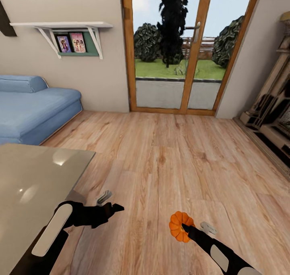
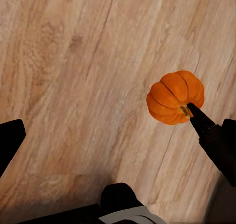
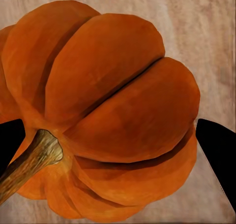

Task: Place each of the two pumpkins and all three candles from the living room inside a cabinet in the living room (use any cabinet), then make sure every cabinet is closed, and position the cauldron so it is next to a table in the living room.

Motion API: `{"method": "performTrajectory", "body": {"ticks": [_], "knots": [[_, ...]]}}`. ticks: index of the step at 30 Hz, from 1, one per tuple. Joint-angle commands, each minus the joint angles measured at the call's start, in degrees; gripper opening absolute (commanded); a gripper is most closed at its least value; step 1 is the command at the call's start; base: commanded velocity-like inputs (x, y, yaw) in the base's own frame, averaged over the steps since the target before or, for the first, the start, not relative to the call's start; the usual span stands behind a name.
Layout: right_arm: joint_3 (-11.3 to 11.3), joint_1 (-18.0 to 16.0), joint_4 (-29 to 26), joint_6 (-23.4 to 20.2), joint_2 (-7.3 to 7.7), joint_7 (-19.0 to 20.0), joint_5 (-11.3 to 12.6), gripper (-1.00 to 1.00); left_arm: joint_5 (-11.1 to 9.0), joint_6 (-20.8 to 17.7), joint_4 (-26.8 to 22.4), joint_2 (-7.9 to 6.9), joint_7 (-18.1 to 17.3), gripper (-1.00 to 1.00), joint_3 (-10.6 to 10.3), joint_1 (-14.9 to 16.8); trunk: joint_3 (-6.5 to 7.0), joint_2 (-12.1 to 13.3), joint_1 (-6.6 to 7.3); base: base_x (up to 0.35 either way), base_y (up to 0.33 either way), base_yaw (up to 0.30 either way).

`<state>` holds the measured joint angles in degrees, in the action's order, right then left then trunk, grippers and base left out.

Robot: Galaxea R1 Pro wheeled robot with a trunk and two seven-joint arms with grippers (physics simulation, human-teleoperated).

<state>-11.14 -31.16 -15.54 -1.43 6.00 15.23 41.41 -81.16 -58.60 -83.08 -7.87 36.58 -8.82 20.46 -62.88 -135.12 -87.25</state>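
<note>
Head view with both wrist views, robot standing on the wooden floor [image 1: 161,158] of the living room. My right hand [image 1: 184,227] was closed on a pumpkin [image 1: 179,226], carried above the floor at the lower middle of the head view; in the right wrist view the ribbed orange body sat between the two dark fingers [image 3: 219,152], stem [image 3: 30,160] pointing off to one side. My left hand [image 1: 114,207] held nothing; the left wrist view showed its dark tips set wide apart over bare boards.

Risks, as I judged them. The grip looked to bear on a rounded, ribbed surface near the stem, so the pumpkin could roll out of the fingers if I swung the arm or drove the base sharply. A drop would send it rolling across open floor, possibly toward the sofa [image 1: 34,105].

Surroundings. The glass-topped table [image 1: 36,178] lay close at my left, its corner just beside the left arm; a turn to that side could have clipped it. Ahead stood the wood-framed glass door [image 1: 171,49], a wall shelf [image 1: 64,27] with framed pictures to its left, and an ornate fireplace along the right wall. No cabinet, candle or cauldron could be made out from here.
</note>
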Motion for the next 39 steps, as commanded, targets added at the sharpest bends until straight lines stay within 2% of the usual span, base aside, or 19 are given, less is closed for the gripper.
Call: {"method": "performTrajectory", "body": {"ticks": [1, 7, 19, 33, 39], "knots": [[-0.29, -0.04, -0.02, -0.14, 0.02, 0.08, 0.60, -1.00, -0.58, 0.02, -0.07, -0.04, 0.60, 1.00, -0.06, 0.02, 0.07, 0.38, 0.23, 0.000, 0.000, -0.228], [-0.29, -0.04, -0.02, -0.07, -0.02, 0.06, 0.60, -1.00, -0.58, 0.01, -0.07, -0.04, 0.60, 1.00, -0.10, 0.02, 0.86, 2.79, 1.55, 0.000, 0.000, -0.206], [-0.29, -0.04, -0.02, -0.07, -0.02, 0.06, 0.54, -1.00, -0.58, 0.05, -0.07, -0.04, 0.60, 1.00, -0.11, 0.02, 2.98, 7.60, 4.18, 0.000, 0.000, -0.056], [-0.31, -0.04, 0.02, 0.01, -0.04, 0.12, 0.51, -1.00, -0.58, 0.07, 0.02, -0.04, 0.65, 1.00, -0.14, 0.02, 5.49, 13.21, 7.26, 0.000, 0.000, -0.006], [-0.29, 1.03, 0.01, 0.29, -0.02, -0.33, 0.23, -1.00, -0.58, 0.04, 0.10, -0.04, 0.62, 1.00, -0.14, 0.02, 6.57, 15.62, 8.58, 0.000, 0.000, 0.000]]}}
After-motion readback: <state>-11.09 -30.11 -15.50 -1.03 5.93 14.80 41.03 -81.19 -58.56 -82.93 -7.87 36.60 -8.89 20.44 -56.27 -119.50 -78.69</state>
